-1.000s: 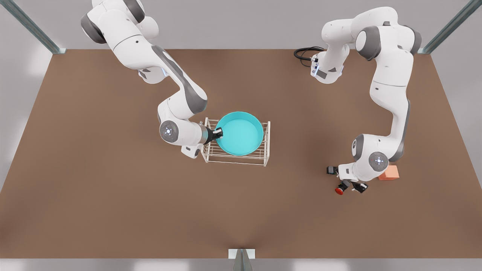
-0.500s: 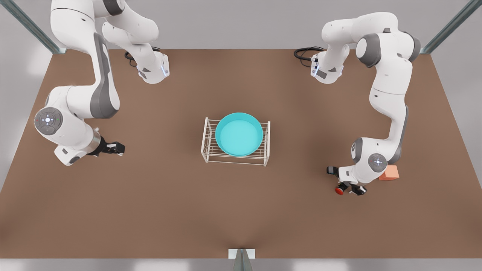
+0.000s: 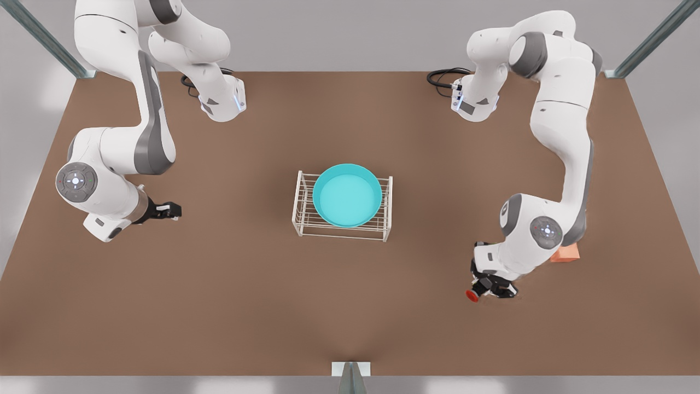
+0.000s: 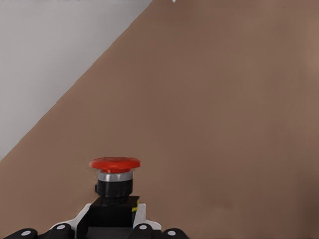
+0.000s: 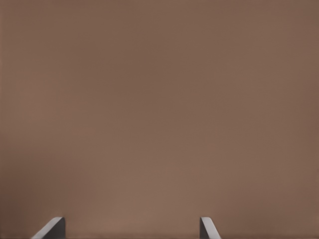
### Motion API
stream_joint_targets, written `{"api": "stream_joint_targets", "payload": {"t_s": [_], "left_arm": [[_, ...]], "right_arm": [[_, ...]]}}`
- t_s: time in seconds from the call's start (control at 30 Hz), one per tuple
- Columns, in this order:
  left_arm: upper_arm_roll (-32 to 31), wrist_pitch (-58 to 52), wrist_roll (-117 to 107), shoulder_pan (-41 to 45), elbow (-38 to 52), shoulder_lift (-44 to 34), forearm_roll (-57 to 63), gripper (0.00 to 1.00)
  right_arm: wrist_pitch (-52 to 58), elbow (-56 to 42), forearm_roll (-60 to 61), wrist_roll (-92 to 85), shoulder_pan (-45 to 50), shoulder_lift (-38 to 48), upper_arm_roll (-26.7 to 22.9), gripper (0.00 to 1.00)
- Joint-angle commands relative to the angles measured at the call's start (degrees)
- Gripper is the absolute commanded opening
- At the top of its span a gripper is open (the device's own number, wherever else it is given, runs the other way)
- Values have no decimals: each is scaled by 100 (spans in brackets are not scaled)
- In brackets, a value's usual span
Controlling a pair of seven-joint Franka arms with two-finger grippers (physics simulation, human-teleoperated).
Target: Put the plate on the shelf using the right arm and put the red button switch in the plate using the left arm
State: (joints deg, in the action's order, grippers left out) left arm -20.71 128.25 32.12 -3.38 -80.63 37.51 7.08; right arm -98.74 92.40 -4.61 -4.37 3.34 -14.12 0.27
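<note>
Plate [image 3: 347, 195]: a round teal dish resting on the top tier of the white wire shelf [image 3: 302, 207], at the middle of the brown worktop [image 3: 350, 306]; nothing lies in the dish.

Red button switch [image 3: 472, 295]: toward the front view's right and nearer the camera, well apart from the shelf, gripped by the left pincer [image 3: 488, 289]. In the left wrist view the switch [image 4: 114, 185] stands with its red cap uppermost, the dark body clamped between the fingers [image 4: 142, 230] of the left pincer [image 4: 113, 226], with the worktop [image 4: 224, 124] spread beyond it. Whether the switch touches the worktop cannot be told.

Left arm: folded down over the switch at the front view's right; an orange-pink block [image 3: 569, 253] lies just behind its wrist.

Right pincer [image 3: 168, 209]: at the front view's left, well apart from the shelf, pointing toward it, holding nothing. In the right wrist view its fingertips [image 5: 51, 228] stand wide apart over bare worktop [image 5: 159, 109].

Right arm: waits at that side.
</note>
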Motion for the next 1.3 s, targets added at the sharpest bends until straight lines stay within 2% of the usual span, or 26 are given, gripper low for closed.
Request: {"api": "stream_joint_targets", "payload": {"t_s": [0.0,0.07,0.1,0.13,0.2,0.3,0.33,0.43,0.57,0.7,0.73,0.87,0.97,1.07,1.1,1.13,1.17,1.2,1.23,1.27], "left_arm": [[-556,-1698,-5424,-13,266,-95,-909,46],[-1453,-1585,-7499,-22,521,-68,-1515,46],[-1813,-1181,-8298,4,530,-59,-2016,46],[-2279,-689,-8776,4,522,-7,-2569,46],[-2719,-248,-8723,162,522,125,-3318,47],[-2799,-195,-8776,944,267,187,-2870,47],[-2799,-510,-8784,1102,179,178,-2564,47],[-2772,-2014,-8732,1024,267,108,-893,47],[-2763,-2243,-8785,971,267,90,302,47],[-2640,-2234,-8785,1041,205,151,690,47],[-2632,-2234,-8784,1032,223,160,795,100],[-2614,-2234,-8767,997,232,152,804,100],[-2561,-3851,-7309,304,680,-288,1762,100],[-2570,-4133,-7079,-549,741,-419,1762,100],[-2640,-4598,-7088,-585,741,-621,1823,100],[-2002,-4555,-6116,-620,715,-946,1509,100],[642,-4528,-4104,503,689,-1535,-230,100],[2000,-4529,-2720,1024,392,-1895,-1287,100],[2000,-3758,-2922,918,-574,-2475,-1288,100],[2000,-2164,-2966,901,-2054,-3241,-1270,100]], "right_arm": [[31,-2,4,-389,9,6,0,100],[31,-2,4,-389,0,6,0,100],[31,-2,4,-389,0,6,0,100],[31,-2,4,-389,0,6,0,100],[31,-2,4,-398,0,6,0,100],[31,-2,12,-389,0,-3,0,100],[31,-2,4,-389,0,-3,0,100],[31,-2,12,-380,0,-12,0,100],[31,-2,12,-389,0,-12,-9,100],[31,-2,12,-389,0,-12,-9,100],[31,-2,12,-380,0,-12,-9,100],[31,-2,12,-371,0,-12,-9,100],[31,-2,12,-380,0,-12,-9,100],[31,-2,12,-389,-35,-12,-9,100],[31,-2,12,-406,-35,-12,-9,100],[31,-2,12,-424,-35,-12,-9,100],[31,-2,12,-424,-79,-12,-9,100],[31,-2,12,-424,-79,-20,-9,100],[22,-2,12,-424,-79,-47,-9,100],[22,-2,21,-424,-79,-64,-9,100]]}}
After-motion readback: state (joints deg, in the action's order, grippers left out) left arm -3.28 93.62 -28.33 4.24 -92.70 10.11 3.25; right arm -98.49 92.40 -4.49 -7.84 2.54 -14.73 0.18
